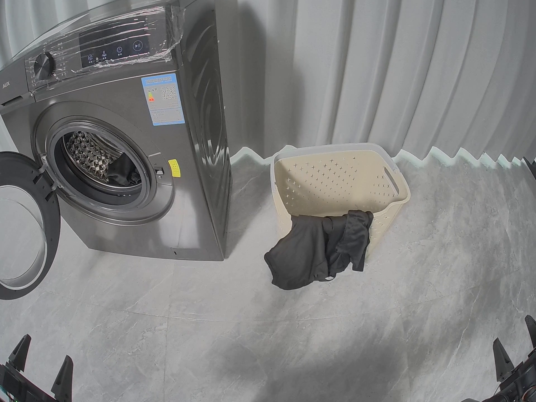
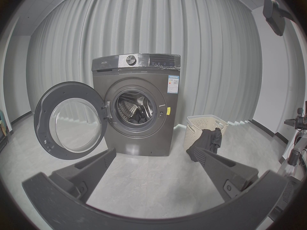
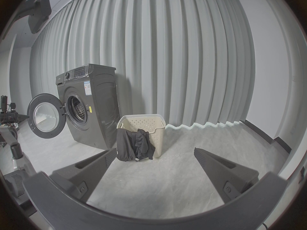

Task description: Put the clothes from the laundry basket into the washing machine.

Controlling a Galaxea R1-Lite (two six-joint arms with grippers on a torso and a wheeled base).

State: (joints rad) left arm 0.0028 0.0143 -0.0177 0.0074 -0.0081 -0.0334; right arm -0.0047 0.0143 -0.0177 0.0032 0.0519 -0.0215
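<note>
A grey washing machine [image 1: 184,157] stands at the left with its round door [image 1: 22,230] swung open. A dark garment [image 1: 125,170] lies inside the drum. To its right sits a cream laundry basket [image 1: 335,182], and a black garment [image 1: 318,247] hangs over its front rim down onto the floor. My left gripper [image 1: 42,367] is low at the near left, open and empty. My right gripper [image 1: 516,344] is low at the near right, also open and empty. Both are far from the basket. The left wrist view shows the washing machine [image 2: 140,106] and the basket [image 2: 204,126] ahead.
White pleated curtains [image 1: 363,57] hang behind the machine and basket. Grey marble-look floor [image 1: 251,330] lies bare between my grippers and the basket. A dark skirting board [image 3: 265,134] runs along the side wall in the right wrist view.
</note>
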